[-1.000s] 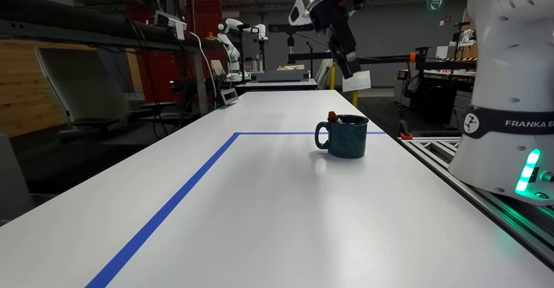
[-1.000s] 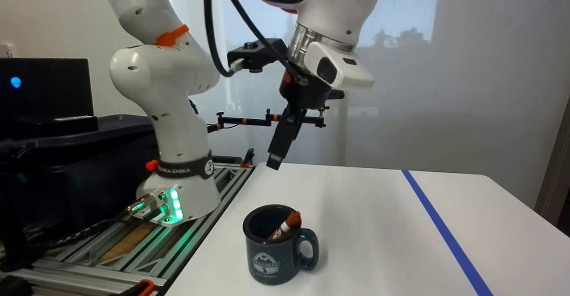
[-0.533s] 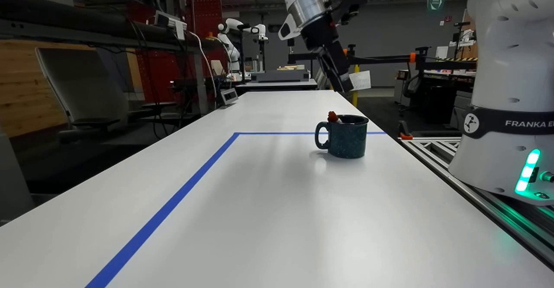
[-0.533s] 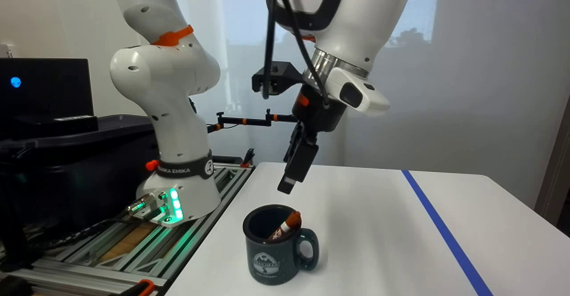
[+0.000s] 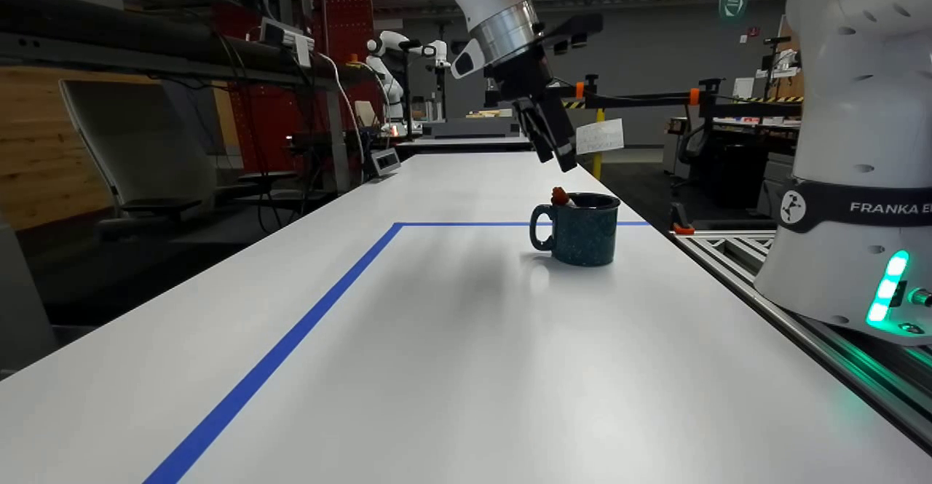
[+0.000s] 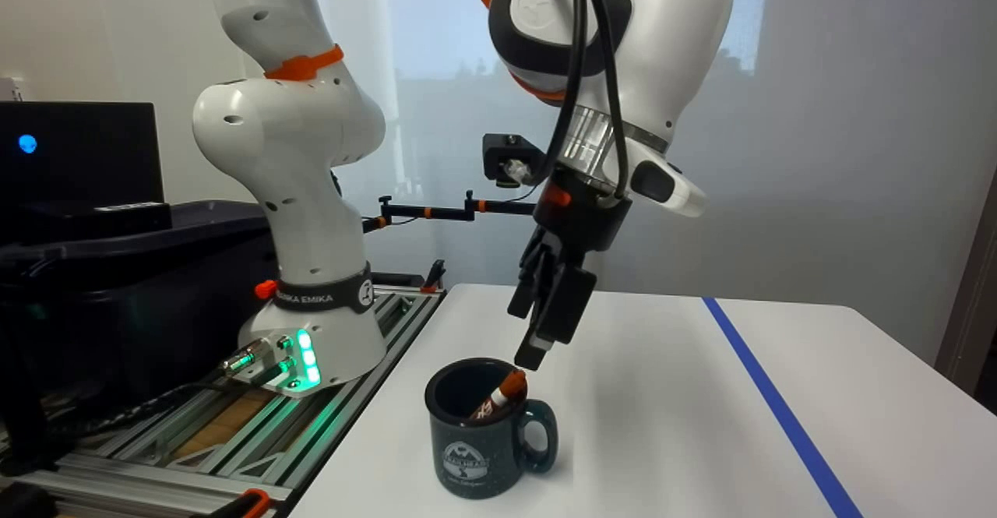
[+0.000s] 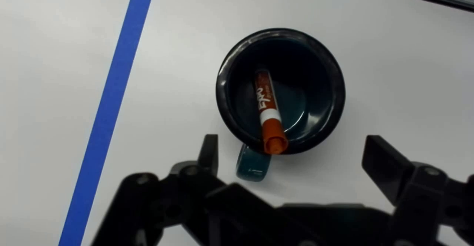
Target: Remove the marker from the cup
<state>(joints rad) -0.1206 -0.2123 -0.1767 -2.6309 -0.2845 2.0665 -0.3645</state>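
Observation:
The cup is a dark teal mug [image 6: 498, 459], upright on the white table in both exterior views [image 5: 585, 233]. Its rim [image 7: 336, 90] and handle [image 7: 253, 166] show in the wrist view. The marker [image 7: 270, 114] leans inside the cup, its orange-red cap end resting at the rim near the handle. The cap also shows in both exterior views [image 6: 510, 387] [image 5: 560, 196]. Its lower end is in shadow inside the cup. My gripper [image 7: 291, 141] is open and empty. In both exterior views [image 6: 525, 333] [image 5: 555, 160] it is tilted above the cup, near the cap, apart from both.
Blue tape [image 6: 779, 401] marks lines on the white table [image 5: 408, 397]. The metal rail frame [image 6: 311, 440] and robot base [image 6: 327, 339] stand beside the table edge close to the cup. A black bin [image 6: 140, 308] stands behind the rail.
My gripper has come down toward the cup and turned, so that both fingers now show apart in the exterior views. The cup and marker have not moved.

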